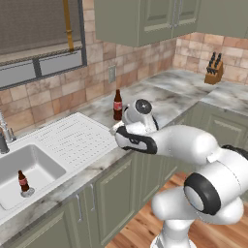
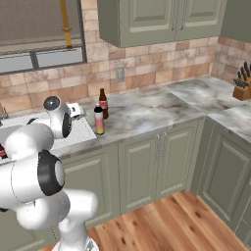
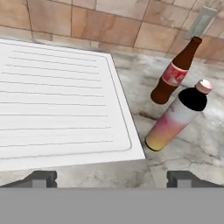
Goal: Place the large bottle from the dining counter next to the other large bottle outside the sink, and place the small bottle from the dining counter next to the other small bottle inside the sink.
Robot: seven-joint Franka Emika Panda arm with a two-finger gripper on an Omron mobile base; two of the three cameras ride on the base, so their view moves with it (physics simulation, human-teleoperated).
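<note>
Two large bottles stand side by side on the marbled tabletop [image 3: 192,144], just right of the sink's [image 1: 34,167] ribbed drainboard [image 3: 61,100]. Pink-to-yellow large bottle [image 3: 177,117]: upright on its base, long axis vertical, cap up; it only appears slanted in the hand view because the camera is tilted. In the right base view it stands straight [image 2: 99,120], nearer the tabletop's front edge. Dark brown red-labelled bottle [image 3: 175,72]: also upright, neck up, just behind the pink one toward the tiled wall; the two are close, and I cannot tell whether they touch.

End effector [image 3: 112,178]: jaws spread wide, nothing between them, both fingertips [image 3: 41,178] apart from the bottles, hovering over the tabletop's front edge near the drainboard corner.

One small brown red-labelled bottle [image 1: 23,181] stands upright inside the sink basin by the drain.

Knife block [image 1: 213,70] sits on the far tabletop against the wall, well apart from the bottles.
</note>
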